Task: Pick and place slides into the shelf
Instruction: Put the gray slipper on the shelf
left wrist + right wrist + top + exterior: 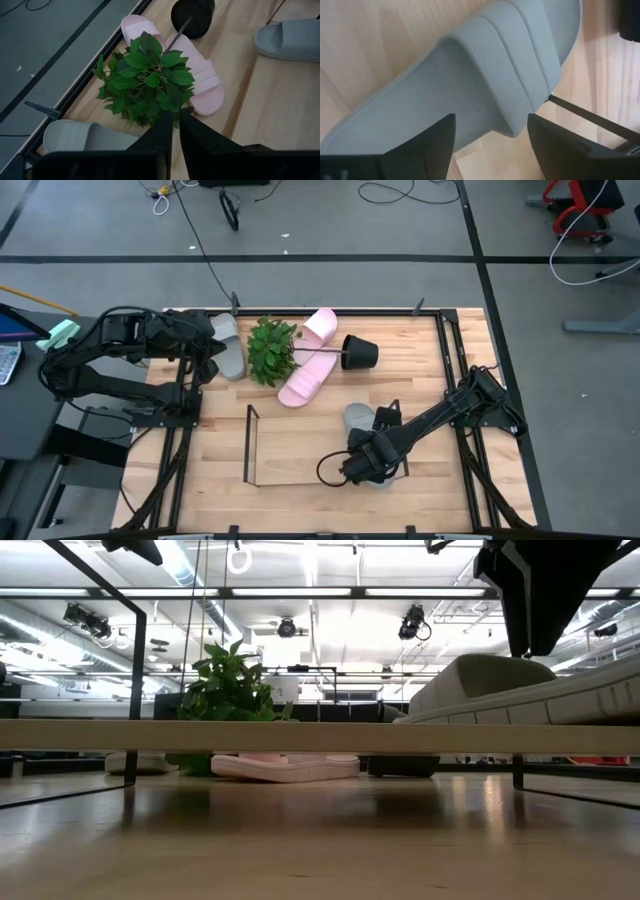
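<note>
wooden table point(300, 450) on grey floor; right gripper point(490, 142) spread over grey-green slide point(470, 75); left gripper point(173, 131) closed.

Beyond my shelf's wire point(135, 690), a pink slide point(285, 767) lies on the surface at the plant's point(228, 690) five o'clock.

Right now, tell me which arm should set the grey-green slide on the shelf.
Right. Its end effector is open around the grey-green slide at the shelf. The left end effector is shut, far off by the plant.
</note>
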Motion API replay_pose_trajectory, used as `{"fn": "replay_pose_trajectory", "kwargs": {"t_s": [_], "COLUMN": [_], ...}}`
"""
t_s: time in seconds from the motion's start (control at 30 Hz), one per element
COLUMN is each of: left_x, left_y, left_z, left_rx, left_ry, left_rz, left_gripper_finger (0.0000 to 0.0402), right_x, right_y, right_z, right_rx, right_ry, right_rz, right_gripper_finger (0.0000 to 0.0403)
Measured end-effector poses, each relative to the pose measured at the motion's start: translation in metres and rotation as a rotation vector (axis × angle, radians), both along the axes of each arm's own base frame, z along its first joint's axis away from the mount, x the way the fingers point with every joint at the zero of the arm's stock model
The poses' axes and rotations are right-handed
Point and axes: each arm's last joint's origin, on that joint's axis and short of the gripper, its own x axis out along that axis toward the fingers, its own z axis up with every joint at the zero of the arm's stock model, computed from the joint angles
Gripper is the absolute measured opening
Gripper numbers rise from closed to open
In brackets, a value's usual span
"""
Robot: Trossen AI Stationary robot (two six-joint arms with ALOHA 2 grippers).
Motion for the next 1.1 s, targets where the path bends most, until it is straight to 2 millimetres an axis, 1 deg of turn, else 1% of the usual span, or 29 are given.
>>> {"fn": "replay_pose_trajectory", "kwargs": {"t_s": [0.23, 0.43, 0.53, 0.73, 0.8, 0.93, 1.03, 1.1], "left_x": [-0.003, -0.004, -0.004, -0.004, 0.0, 0.004, 0.006, 0.009], "left_y": [-0.002, -0.003, -0.003, -0.002, -0.001, 0.002, 0.007, 0.012], "left_z": [-0.004, -0.005, -0.005, -0.005, -0.008, -0.025, -0.049, -0.067], "left_rx": [-0.042, -0.054, -0.056, -0.053, -0.046, -0.072, -0.118, -0.141], "left_ry": [0.049, 0.067, 0.066, 0.059, 0.032, 0.044, 0.133, 0.194], "left_rz": [-0.048, -0.053, -0.052, -0.052, -0.049, -0.058, -0.067, -0.058], "left_gripper_finger": [0.0043, 0.0046, 0.0044, 0.0047, 0.0048, 0.0047, 0.0046, 0.0047], "right_x": [0.0, -0.002, -0.002, -0.004, -0.005, -0.008, -0.008, -0.008], "right_y": [0.002, 0.008, 0.008, 0.006, 0.006, 0.003, 0.003, 0.002], "right_z": [-0.001, -0.001, 0.001, 0.013, 0.018, 0.03, 0.04, 0.047], "right_rx": [0.05, 0.091, 0.1, 0.129, 0.139, 0.147, 0.166, 0.175], "right_ry": [0.016, 0.04, 0.039, -0.033, -0.06, -0.124, -0.2, -0.246], "right_rz": [-0.001, 0.067, 0.07, 0.048, 0.05, 0.039, 0.044, 0.077], "right_gripper_finger": [0.0252, 0.0254, 0.0254, 0.0254, 0.0254, 0.0254, 0.0252, 0.0249]}}
